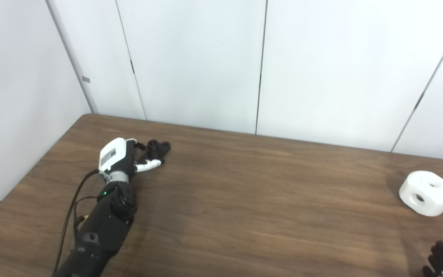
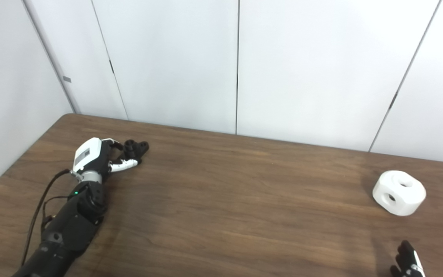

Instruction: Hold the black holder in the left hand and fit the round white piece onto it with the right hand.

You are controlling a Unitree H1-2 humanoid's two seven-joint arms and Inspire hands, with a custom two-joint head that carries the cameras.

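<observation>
The black holder [image 1: 159, 147] lies on the brown table [image 1: 244, 200] at the far left. My left hand [image 1: 123, 156] rests just left of it, open. Its white-tipped thumb [image 1: 149, 165] stretches along the holder's near side and its fingers [image 1: 139, 144] curl toward the far side; I cannot tell whether they touch it. The round white piece [image 1: 427, 192], with a hole on top and one in its side, sits alone at the far right. Only the fingers of my right hand [image 1: 442, 261] show at the bottom right corner, spread and holding nothing, well short of the white piece.
White wall panels [image 1: 206, 65] close off the table's back and left edges. A black cable [image 1: 69, 215] loops beside my left forearm. A wide span of bare wood separates the holder from the white piece.
</observation>
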